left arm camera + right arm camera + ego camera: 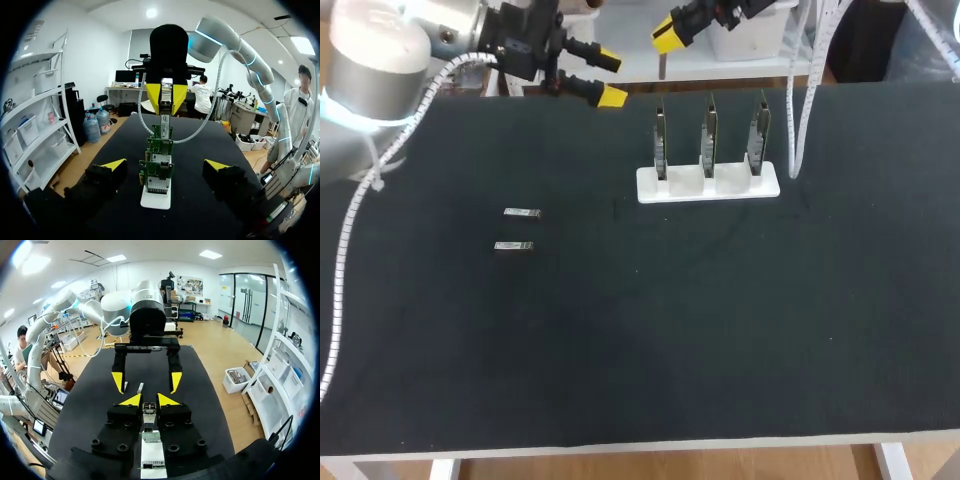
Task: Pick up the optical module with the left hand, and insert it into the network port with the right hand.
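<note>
Two small silver optical modules (522, 213) (513, 246) lie on the black mat (640, 330) at the left. At the back middle, three upright circuit boards (708, 135) with network ports stand in a white base (680, 186). My left gripper (608, 78) hovers open and empty at the back left, facing the boards (159, 170). Across from it, above the left end of the board row, my right gripper (166, 97) is shut on a silver optical module (165, 124) that hangs down between its fingers. In the right wrist view this gripper (149, 400) is over the white base (152, 460).
White cables (798, 110) hang down beside the board stand at the back right. The mat's far edge runs just behind the stand. The two arms face each other closely over the stand.
</note>
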Controlling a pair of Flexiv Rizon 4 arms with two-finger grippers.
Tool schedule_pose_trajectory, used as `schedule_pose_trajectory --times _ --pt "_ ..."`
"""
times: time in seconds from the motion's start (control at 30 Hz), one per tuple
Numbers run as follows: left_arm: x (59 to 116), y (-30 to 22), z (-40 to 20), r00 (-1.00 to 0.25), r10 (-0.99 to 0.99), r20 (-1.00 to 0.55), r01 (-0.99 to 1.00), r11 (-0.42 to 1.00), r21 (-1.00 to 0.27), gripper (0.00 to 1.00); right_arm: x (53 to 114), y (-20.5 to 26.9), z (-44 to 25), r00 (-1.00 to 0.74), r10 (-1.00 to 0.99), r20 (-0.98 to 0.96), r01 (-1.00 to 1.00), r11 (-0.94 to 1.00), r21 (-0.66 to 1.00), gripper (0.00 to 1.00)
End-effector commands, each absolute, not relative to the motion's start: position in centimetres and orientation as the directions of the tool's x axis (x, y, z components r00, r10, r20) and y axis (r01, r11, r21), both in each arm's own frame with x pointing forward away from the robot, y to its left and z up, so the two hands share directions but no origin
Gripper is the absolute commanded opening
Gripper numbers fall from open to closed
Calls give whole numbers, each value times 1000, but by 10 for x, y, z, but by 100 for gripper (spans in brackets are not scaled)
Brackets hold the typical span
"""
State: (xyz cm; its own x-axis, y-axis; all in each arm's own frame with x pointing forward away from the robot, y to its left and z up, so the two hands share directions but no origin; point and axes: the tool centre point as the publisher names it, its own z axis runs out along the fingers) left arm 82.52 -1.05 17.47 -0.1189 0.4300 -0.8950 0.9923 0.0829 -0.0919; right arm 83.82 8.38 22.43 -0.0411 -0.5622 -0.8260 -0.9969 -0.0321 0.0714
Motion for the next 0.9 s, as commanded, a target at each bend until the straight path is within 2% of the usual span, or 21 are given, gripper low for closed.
schedule_pose_trajectory --times 0.03,0.9 --pt "816 -10 175 -123 453 -883 991 102 -86 100 845 83 226 -41 -564 -825 -953 -225 201 0" --pt "818 -10 161 -144 549 -823 988 119 -94 100 842 85 227 -28 -564 -825 -950 -241 197 0"
